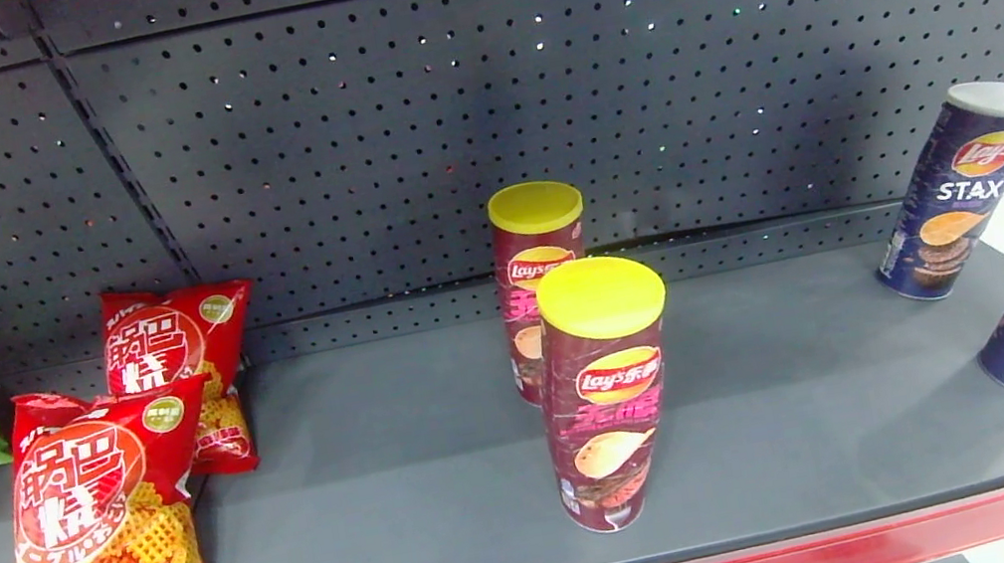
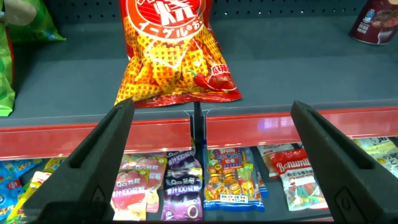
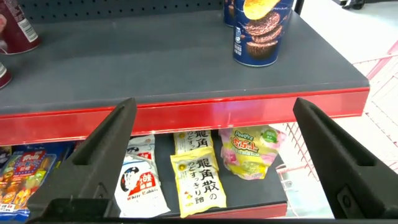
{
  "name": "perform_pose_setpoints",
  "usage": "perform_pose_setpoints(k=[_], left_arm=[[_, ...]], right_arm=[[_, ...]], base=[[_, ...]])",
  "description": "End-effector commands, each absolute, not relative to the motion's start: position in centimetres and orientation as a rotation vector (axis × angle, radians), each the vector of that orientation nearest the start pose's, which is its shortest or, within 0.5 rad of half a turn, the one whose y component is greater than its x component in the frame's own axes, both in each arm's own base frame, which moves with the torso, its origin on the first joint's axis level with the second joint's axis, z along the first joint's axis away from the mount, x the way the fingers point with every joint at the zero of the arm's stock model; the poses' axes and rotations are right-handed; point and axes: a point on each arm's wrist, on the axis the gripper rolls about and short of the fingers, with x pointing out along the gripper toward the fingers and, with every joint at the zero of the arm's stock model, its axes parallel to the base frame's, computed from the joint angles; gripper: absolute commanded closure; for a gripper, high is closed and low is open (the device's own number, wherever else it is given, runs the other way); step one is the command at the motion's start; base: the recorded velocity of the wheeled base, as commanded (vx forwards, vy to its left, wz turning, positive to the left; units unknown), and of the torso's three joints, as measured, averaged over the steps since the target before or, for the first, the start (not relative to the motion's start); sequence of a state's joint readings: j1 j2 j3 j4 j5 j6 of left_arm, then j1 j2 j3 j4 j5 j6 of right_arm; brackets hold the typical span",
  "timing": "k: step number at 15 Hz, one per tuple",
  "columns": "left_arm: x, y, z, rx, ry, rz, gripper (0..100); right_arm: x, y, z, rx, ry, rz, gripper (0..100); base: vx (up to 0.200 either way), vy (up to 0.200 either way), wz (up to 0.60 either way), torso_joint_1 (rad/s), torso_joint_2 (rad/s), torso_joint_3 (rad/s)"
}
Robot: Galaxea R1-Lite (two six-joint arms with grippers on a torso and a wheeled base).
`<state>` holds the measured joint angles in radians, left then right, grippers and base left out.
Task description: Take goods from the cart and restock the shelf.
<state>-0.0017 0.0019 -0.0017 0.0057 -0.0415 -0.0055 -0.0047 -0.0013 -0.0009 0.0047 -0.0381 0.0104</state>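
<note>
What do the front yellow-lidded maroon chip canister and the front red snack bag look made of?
Front yellow-lidded maroon chip canister: likely printed cardboard tube, slight sheen; lid looks matte plastic. Front red snack bag: glossy plastic film, going by wrinkles and glare.

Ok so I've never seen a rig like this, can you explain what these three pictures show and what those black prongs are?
It is a two-armed robot restocking a shop. The wide picture comes from its head camera, looking down at a grey metal shelf. On it sit two red snack bags, two upright maroon tubes with yellow lids and two dark blue tubes with white lids. The other pictures come from a camera on each wrist. The black prongs belong to the left end effector and right end effector, both open, holding nothing.
</note>
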Motion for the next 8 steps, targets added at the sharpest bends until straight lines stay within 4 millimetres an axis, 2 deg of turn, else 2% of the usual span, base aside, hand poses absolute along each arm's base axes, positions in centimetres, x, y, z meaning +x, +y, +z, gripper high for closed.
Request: perform_pose_setpoints(k=[1,8], left_arm=[[-2.28,-0.09,7.53,-0.006,0.006,-0.043,0],[-2.28,-0.09,7.53,-0.006,0.006,-0.043,0]], right_arm=[[-2.28,-0.08,7.50,0.018,0.004,-0.045,0],[-2.28,-0.08,7.50,0.008,0.004,-0.043,0]], base=[[0.000,0.000,0.00,0.000,0.00,0.000],[0.000,0.000,0.00,0.000,0.00,0.000]])
